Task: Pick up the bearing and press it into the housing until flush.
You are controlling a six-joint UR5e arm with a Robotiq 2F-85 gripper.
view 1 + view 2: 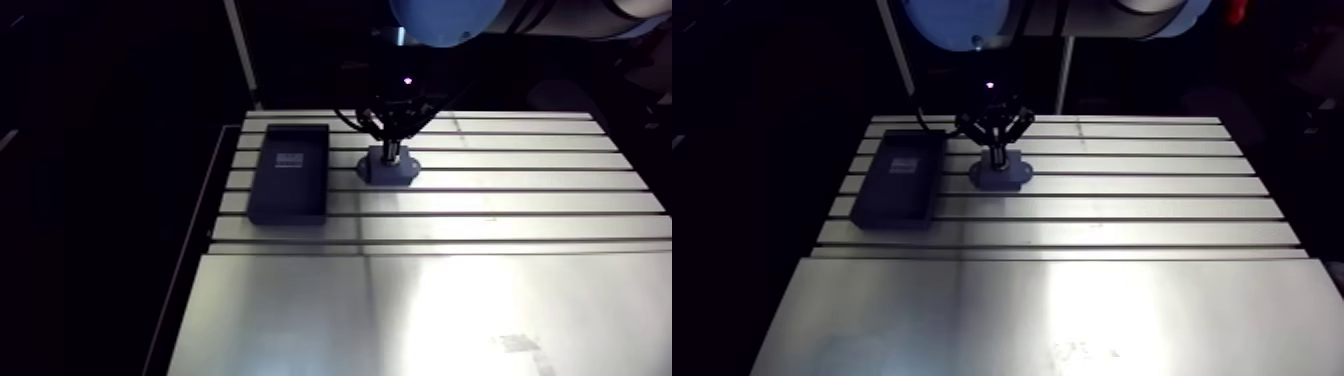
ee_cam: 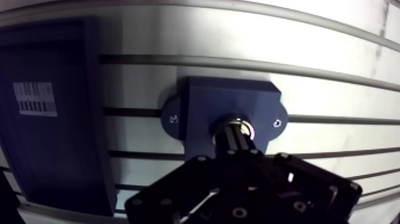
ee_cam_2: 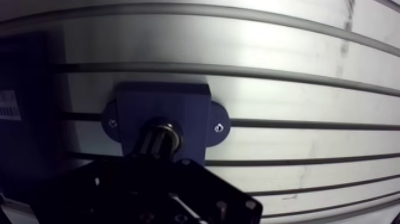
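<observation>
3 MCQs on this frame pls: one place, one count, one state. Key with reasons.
1. The dark rectangular tray with a white label lies:
A) beside the dark blue block housing
B) on top of it
C) upright on its edge
2. The housing's screw ears number:
A) one
B) two
C) four
3. The gripper is:
A) wide open
B) shut on the shiny metal bearing at the bore
C) above the tray
Key: 1A, they sit apart on the slotted table; 2B, one ear each side; 3B, its tips meet the ring over the bore.
</observation>
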